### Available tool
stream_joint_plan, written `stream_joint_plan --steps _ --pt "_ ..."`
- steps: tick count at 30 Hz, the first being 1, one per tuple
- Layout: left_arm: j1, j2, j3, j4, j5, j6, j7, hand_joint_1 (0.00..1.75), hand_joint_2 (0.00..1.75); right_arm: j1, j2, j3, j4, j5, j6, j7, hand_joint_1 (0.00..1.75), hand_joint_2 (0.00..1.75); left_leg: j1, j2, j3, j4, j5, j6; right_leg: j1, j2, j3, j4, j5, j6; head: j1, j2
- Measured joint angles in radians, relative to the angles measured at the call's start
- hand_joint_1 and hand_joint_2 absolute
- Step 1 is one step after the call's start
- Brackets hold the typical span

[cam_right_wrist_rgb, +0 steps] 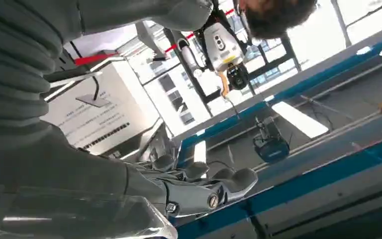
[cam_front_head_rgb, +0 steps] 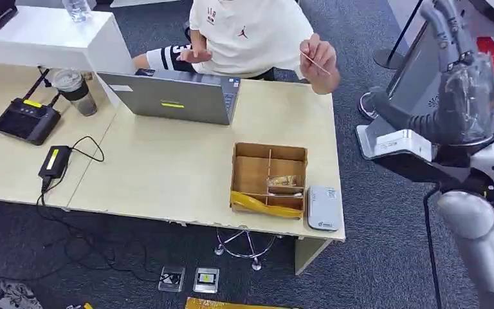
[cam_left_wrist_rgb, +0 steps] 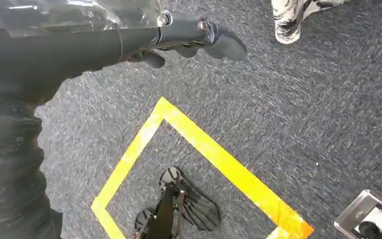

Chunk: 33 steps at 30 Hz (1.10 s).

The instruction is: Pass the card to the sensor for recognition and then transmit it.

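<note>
Card (cam_front_head_rgb: 314, 62) is pinched in the person's hand (cam_front_head_rgb: 320, 61), left of and beyond the raised right robot hand (cam_front_head_rgb: 464, 96) (fingers apart, empty), long axis slanting toward it.

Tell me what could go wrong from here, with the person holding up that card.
1. The card is thin and pinched in the person's hand, well apart from the robot's raised right hand. A handover there could miss or drop it.
2. The white sensor sits at the table corner, close beside the cardboard box. A low reach might knock it off the edge.
</note>
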Motion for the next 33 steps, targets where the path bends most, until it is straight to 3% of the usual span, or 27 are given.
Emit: stream_joint_plan --steps 8,12,23,30,32,33 --pt "-0.002 -0.002 -0.013 0.003 -0.007 -0.006 0.0 0.0 1.75 -0.076 0.084 0.139 0.12 0.141 0.094 -0.018 0.0 1.75 0.001 -0.003 0.0 0.0 0.002 0.0 0.001 -0.002 -0.001 0.001 0.0 0.0 0.001 0.0" --pt "-0.001 -0.003 -0.016 0.003 -0.008 -0.009 0.0 0.0 1.75 -0.087 0.103 0.165 0.153 0.169 0.091 -0.021 0.0 1.75 0.001 -0.007 -0.003 0.0 0.002 0.0 0.001 -0.005 0.0 0.001 0.0 0.0 0.001 0.0" --pt "0.0 -0.003 -0.024 0.006 -0.014 -0.007 0.021 0.0 1.75 -0.169 0.228 0.249 0.404 0.242 0.067 -0.039 0.0 1.75 0.001 -0.003 -0.002 0.0 0.002 -0.001 0.001 -0.003 -0.001 0.001 0.0 0.0 0.001 0.0" --pt "0.0 0.001 -0.024 0.01 -0.013 -0.002 0.025 0.0 1.75 -0.18 0.267 0.278 0.477 0.248 0.066 -0.042 0.0 1.75 0.001 -0.003 -0.001 0.0 0.002 -0.001 0.001 -0.002 -0.001 0.001 0.0 0.0 0.0 0.0" --pt "0.0 0.001 -0.024 0.011 -0.011 -0.002 0.025 0.0 1.75 -0.18 0.274 0.285 0.491 0.248 0.062 -0.047 0.12 1.75 0.001 -0.003 -0.001 0.0 0.002 -0.001 0.001 -0.002 -0.001 0.001 0.0 0.0 0.001 0.0" --pt "0.0 0.001 -0.024 0.011 -0.009 -0.002 0.025 0.0 1.75 -0.182 0.277 0.289 0.499 0.248 0.06 -0.049 0.84 1.75 0.001 -0.003 -0.001 0.0 0.002 -0.001 0.001 -0.002 -0.001 0.001 0.0 0.0 0.001 0.0"
